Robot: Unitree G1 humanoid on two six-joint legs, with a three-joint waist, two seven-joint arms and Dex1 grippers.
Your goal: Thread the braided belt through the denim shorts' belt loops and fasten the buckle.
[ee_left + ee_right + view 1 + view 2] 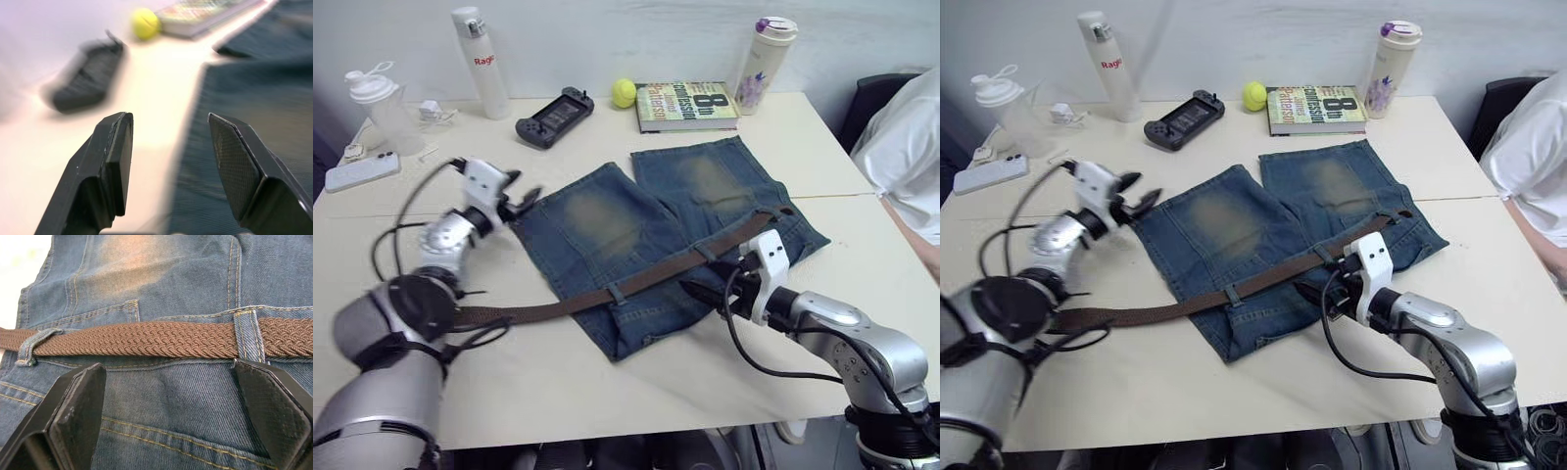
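Right wrist view: braided belt [146, 339] limp, soft, under two belt loops [248, 335] | grip its free tail lower left | right claw wide open, left half open, both empty

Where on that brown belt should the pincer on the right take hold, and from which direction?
Probably the bare stretch of the braided belt between the two belt loops, coming from above with one finger on each long edge. It lies flat on the denim shorts, and the open right pincer already faces it.

White bottle [480, 61]: red "Rag…", cut off. Book [686, 105] cover: "8th", perhaps.
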